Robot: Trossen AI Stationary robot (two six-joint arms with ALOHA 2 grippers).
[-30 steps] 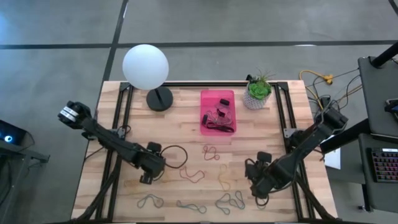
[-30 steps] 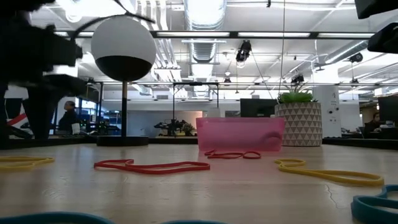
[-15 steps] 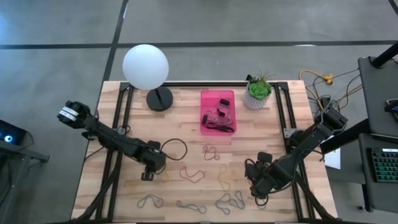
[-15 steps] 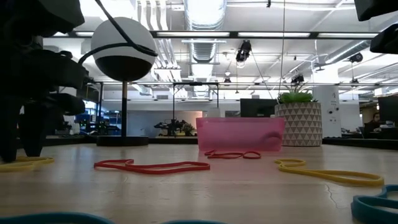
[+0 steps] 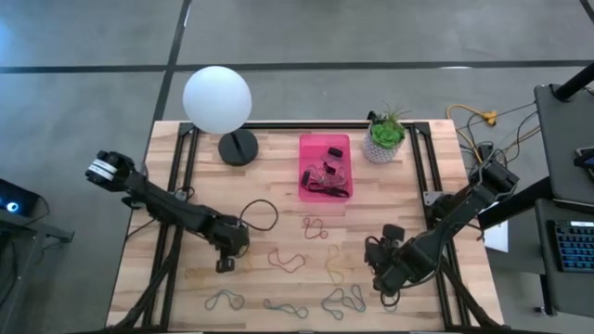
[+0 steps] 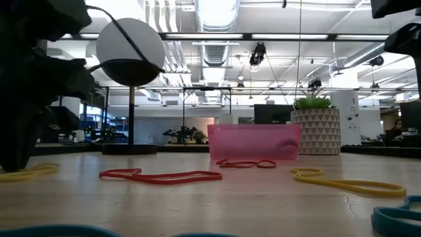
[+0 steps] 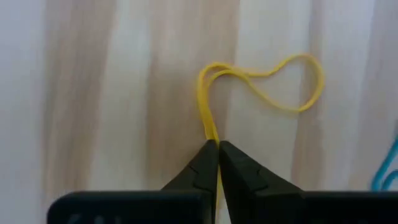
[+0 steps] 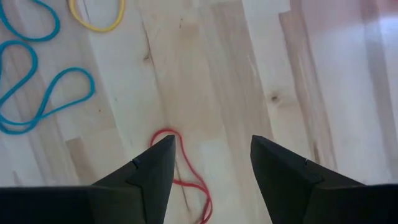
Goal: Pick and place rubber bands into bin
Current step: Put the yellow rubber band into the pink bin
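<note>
Left gripper down at the table surface near the front-left corner, fingertips pinched together on one end of a yellow rubber band. The band lies flat on the wood; from the pinch its long axis runs away from the fingers, then bends off to one side into an open loop. In the low view this band shows at the left edge, lying flat beside the dark arm.

Left arm reaches in from the table's left edge, stretched low and diagonal toward the front, wrist bent down to the wood.

Right gripper hovers over the front-right part of the table, fingers spread apart, holding nothing. A red rubber band lies on the wood between the finger tips, its long axis along the fingers' line. Blue-green bands and another yellow band lie farther off.

Right arm comes in from the right edge, folded, gripper angled toward the front middle.

Bin: pink, at the middle of the table toward the back edge, long axis front to back, dark cables and black items inside. Loose bands are scattered between the bin and the front edge.

White pot with plant just right of the bin; globe lamp at back left.
</note>
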